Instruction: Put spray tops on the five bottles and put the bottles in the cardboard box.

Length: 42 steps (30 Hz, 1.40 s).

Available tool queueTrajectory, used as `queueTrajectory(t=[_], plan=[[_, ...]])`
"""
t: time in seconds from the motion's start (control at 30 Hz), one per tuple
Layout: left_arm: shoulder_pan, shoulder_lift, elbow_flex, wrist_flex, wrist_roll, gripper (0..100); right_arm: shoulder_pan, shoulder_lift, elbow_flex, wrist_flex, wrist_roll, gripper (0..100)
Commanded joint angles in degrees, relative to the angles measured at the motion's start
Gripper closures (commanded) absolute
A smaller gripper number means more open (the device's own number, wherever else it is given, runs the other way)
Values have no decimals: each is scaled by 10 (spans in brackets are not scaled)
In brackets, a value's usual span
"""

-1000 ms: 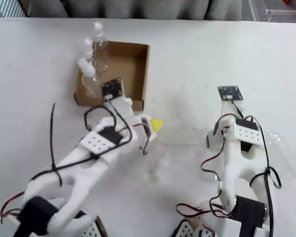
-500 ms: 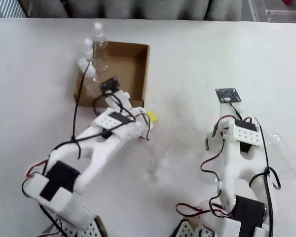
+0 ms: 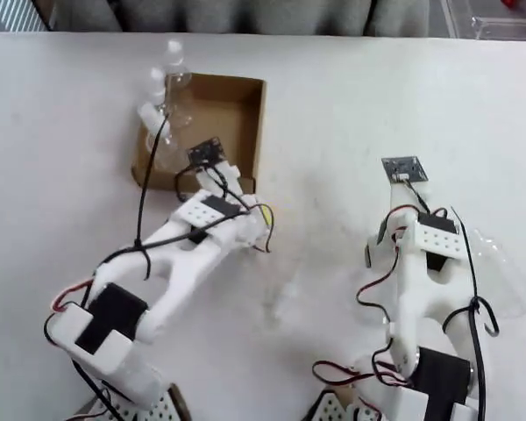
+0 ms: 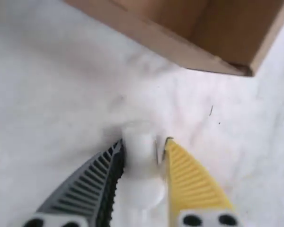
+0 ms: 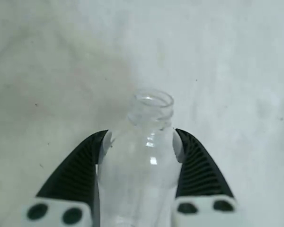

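My left gripper (image 4: 143,144) is shut on a white spray top (image 4: 139,161), held between the black and yellow fingers just above the table. It is close to the front right corner of the cardboard box (image 4: 180,42). In the high view the left gripper (image 3: 261,215) sits just off the box (image 3: 237,114), which holds clear bottles with white spray tops (image 3: 158,101) along its left side. My right gripper (image 5: 142,137) is shut on a clear bottle (image 5: 154,106) with an open neck and no top. The right arm (image 3: 416,263) is at the table's right.
A clear plastic sheet (image 3: 508,276) lies to the right of the right arm. A faint clear object (image 3: 279,298) rests on the table between the arms. Open white tabletop (image 3: 351,96) stretches behind and to the right of the box.
The left arm has swung its elbow inward, and its gripper with the spray top has edged closer to the box's front corner. The right arm has stayed still.
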Motion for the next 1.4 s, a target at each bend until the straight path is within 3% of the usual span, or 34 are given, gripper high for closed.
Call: queueTrajectory(t=[0.0, 0.17, 0.37, 0.57, 0.8, 1.13, 1.37], plan=[[7, -3, -32, 6, -13, 945, 1, -13, -3, -7, 7, 982], [11, -5, -27, 11, -13, 856, 1, -12, -3, -7, 7, 982], [-7, -7, -32, 11, -23, 984, 1, -13, -3, -7, 3, 982], [-42, -11, -45, 15, -76, 978, 7, -20, -45, 13, 2, 982], [-47, -123, -12, 88, -159, 979, 5, -27, -122, 98, -30, 982], [-111, -279, 84, 86, -165, 978, -24, -239, -127, 157, -35, 982], [-159, -335, 135, 33, -165, 979, -83, -343, -127, 70, -33, 981]])
